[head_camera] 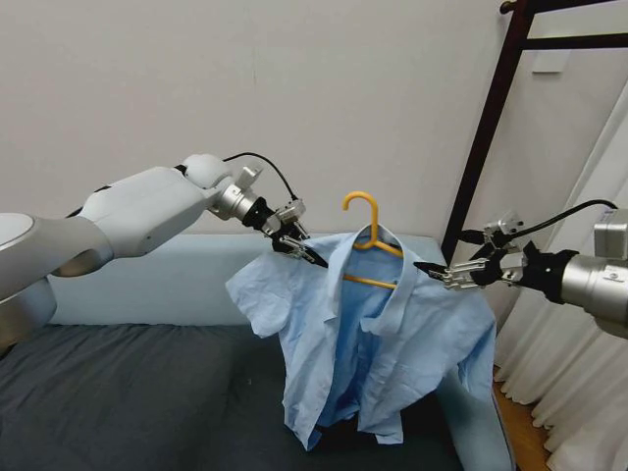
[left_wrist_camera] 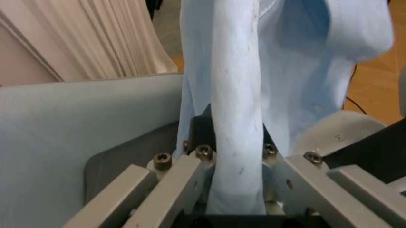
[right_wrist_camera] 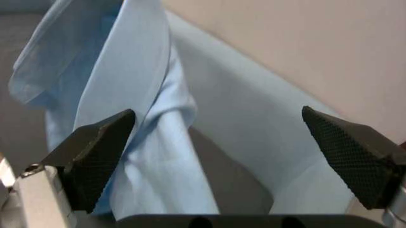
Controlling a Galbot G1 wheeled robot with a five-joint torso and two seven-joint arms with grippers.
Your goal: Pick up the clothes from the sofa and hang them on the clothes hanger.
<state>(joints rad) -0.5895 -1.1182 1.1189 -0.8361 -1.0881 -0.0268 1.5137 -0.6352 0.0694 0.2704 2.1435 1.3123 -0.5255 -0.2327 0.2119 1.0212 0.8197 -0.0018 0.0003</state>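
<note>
A light blue shirt (head_camera: 392,343) drapes over a yellow hanger (head_camera: 363,208), held in the air above the sofa's right end. My left gripper (head_camera: 297,248) is shut on the shirt's left shoulder. In the left wrist view a fold of the shirt (left_wrist_camera: 236,95) runs between that gripper's (left_wrist_camera: 236,164) fingers. My right gripper (head_camera: 437,272) is at the shirt's right shoulder, open. In the right wrist view its (right_wrist_camera: 228,147) black fingertips (right_wrist_camera: 95,156) stand wide apart, with the shirt (right_wrist_camera: 133,95) beside the one on the shirt's side.
The sofa has a dark grey seat (head_camera: 118,392) and a pale blue backrest (head_camera: 167,285) against the wall. A dark wooden clothes rack (head_camera: 489,128) rises at the right behind my right arm. White curtains (head_camera: 589,334) hang at the far right above wooden floor.
</note>
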